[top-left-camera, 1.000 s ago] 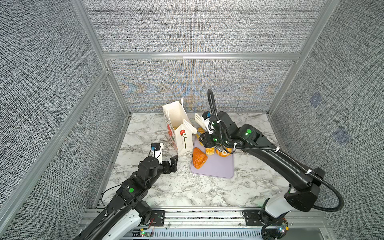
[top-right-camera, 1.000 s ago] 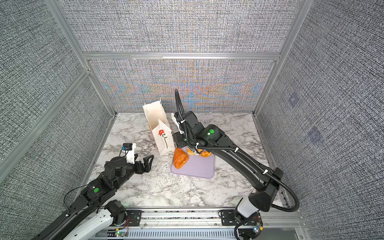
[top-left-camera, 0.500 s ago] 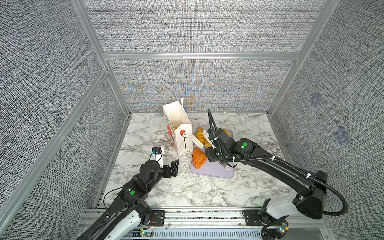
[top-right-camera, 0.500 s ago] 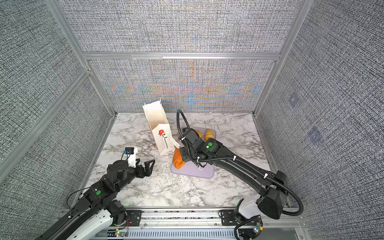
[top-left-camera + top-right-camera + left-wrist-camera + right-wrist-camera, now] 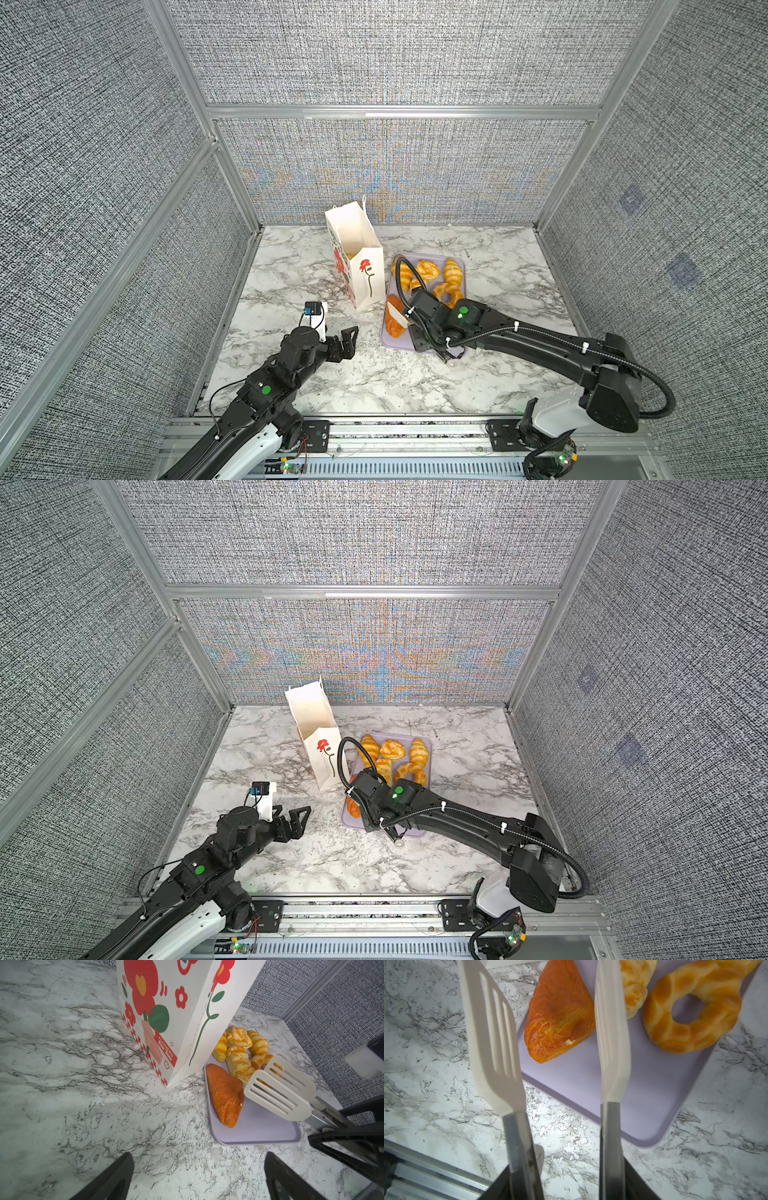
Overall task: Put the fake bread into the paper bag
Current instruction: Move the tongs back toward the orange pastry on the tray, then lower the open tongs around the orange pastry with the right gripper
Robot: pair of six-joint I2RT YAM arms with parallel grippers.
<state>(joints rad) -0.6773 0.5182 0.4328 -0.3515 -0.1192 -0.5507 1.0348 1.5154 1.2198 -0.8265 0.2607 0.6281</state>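
My R arm (image 5: 519, 336) is hiding some bread (image 5: 452, 270) on tray (image 5: 259, 1126); R gripper (image 5: 566, 1184) is clamping tongs (image 5: 492, 1043), blades apart; L gripper (image 5: 197, 1176) is hovering, spread.

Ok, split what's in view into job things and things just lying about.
Job: bread on the tray, bag, tongs held in the right claw.
Just there: marble table, wall panels, left claw, open and empty.
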